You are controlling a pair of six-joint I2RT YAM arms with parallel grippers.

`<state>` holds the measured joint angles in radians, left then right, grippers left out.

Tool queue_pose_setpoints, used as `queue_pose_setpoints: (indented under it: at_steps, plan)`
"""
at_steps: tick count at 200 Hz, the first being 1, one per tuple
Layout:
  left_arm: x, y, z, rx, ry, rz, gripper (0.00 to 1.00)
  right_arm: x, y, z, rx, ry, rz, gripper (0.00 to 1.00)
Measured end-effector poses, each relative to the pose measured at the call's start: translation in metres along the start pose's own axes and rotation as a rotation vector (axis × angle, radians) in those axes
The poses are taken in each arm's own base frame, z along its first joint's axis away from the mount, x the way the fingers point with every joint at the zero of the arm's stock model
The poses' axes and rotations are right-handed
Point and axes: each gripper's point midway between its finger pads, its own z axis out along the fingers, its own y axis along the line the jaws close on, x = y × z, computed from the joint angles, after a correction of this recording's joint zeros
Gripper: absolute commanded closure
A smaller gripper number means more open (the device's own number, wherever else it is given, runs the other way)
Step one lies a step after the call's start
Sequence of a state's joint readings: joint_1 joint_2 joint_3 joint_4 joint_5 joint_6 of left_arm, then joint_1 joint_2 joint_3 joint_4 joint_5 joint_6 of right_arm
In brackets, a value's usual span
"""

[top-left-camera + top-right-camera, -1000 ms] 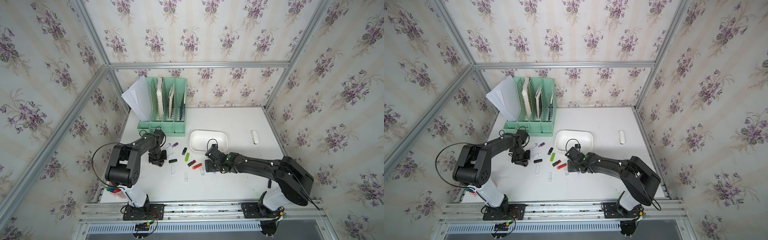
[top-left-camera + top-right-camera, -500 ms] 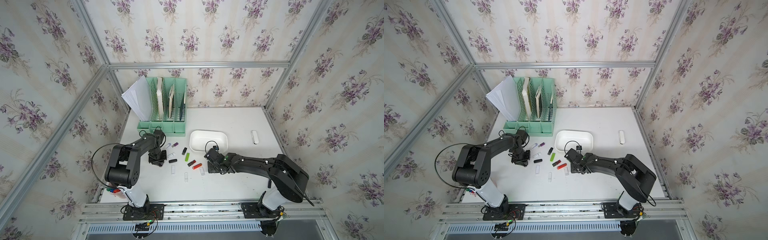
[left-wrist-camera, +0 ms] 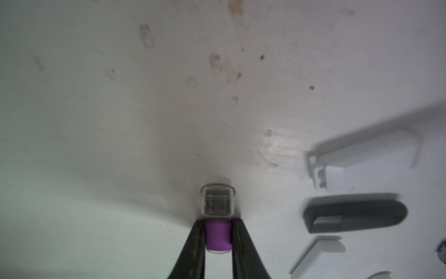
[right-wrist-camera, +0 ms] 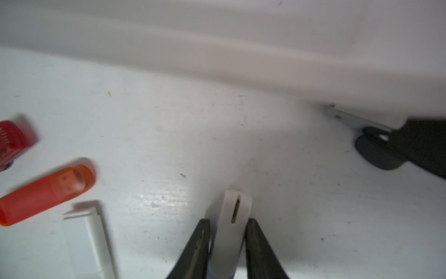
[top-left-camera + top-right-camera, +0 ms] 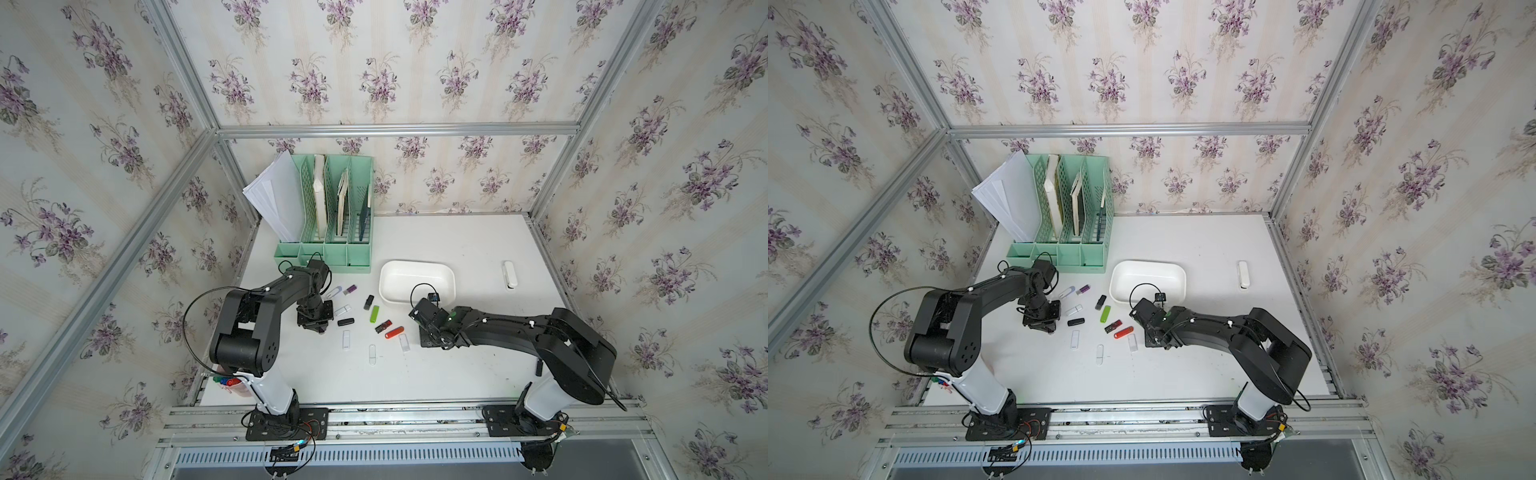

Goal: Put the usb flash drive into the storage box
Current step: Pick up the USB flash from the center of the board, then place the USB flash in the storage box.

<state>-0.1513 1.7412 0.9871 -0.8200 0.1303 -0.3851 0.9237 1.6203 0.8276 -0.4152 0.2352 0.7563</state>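
Both grippers are down at the white table, in front of the storage box [image 5: 417,263], a shallow white tub whose wall also fills the top of the right wrist view [image 4: 217,48]. My left gripper [image 3: 218,221] is shut on a purple usb flash drive [image 3: 218,238] with a clear cap. In both top views this gripper [image 5: 318,327] [image 5: 1045,325] is left of the loose drives. My right gripper [image 4: 228,221] is shut on a white flash drive [image 4: 235,207], and sits just in front of the box [image 5: 430,337].
Several loose drives lie between the arms, among them a green one [image 5: 375,313], a red one [image 5: 394,332] and a black one [image 5: 345,321]. A mint file organizer [image 5: 332,208] stands at the back left. A white stick-like object [image 5: 509,274] lies right of the box.
My right gripper has closed from wide open onto the white flash drive. The left gripper has stayed shut on the purple drive in the same spot.
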Motion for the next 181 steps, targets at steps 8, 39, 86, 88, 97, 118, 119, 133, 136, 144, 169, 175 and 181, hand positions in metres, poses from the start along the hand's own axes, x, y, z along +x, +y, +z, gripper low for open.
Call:
queue_pose_setpoints:
  at_steps: [8,39,86,88,97,118,119,133,136,144,169,175,181]
  plan:
    - [0.000,0.000,0.000,0.000,0.000,0.000,0.80,0.000,0.000,0.000,0.000,-0.001,0.000,0.80]
    - [0.000,0.000,0.000,-0.001,0.001,0.000,0.81,0.000,0.000,0.000,-0.001,-0.002,0.001,0.85]
    - [0.000,0.000,0.000,-0.002,0.003,0.003,0.81,0.002,0.002,-0.004,-0.016,0.004,-0.001,0.90]
    - [0.000,0.000,0.000,-0.002,0.003,0.003,0.81,0.002,0.002,-0.005,-0.016,0.004,-0.001,0.90]
    - [0.000,0.000,0.000,-0.002,0.003,0.003,0.81,0.001,0.003,-0.007,-0.018,0.003,-0.002,0.90]
    - [0.000,0.000,0.000,-0.002,0.005,0.003,0.82,-0.006,0.007,-0.020,-0.038,-0.014,0.003,0.90]
    - [0.000,0.000,0.000,-0.002,0.005,0.003,0.82,-0.008,0.007,-0.022,-0.041,-0.018,0.004,0.90]
    - [0.000,0.000,0.000,-0.002,0.005,0.003,0.82,-0.019,0.014,-0.037,-0.067,-0.046,0.012,0.90]
    - [0.000,0.000,0.000,-0.002,0.005,0.003,0.82,-0.021,0.015,-0.040,-0.072,-0.051,0.014,0.90]
    - [0.000,0.000,0.000,-0.002,0.005,0.003,0.82,-0.028,0.018,-0.048,-0.082,-0.067,0.015,0.90]
    - [-0.003,-0.001,-0.005,0.001,-0.002,0.004,0.82,-0.060,0.031,-0.078,-0.111,-0.133,0.011,0.90]
    - [-0.003,-0.002,-0.006,0.003,-0.007,0.004,0.82,-0.069,0.032,-0.083,-0.113,-0.148,0.012,0.90]
    - [-0.003,-0.003,-0.007,0.010,-0.002,0.005,0.82,-0.080,0.032,-0.089,-0.116,-0.164,0.014,0.90]
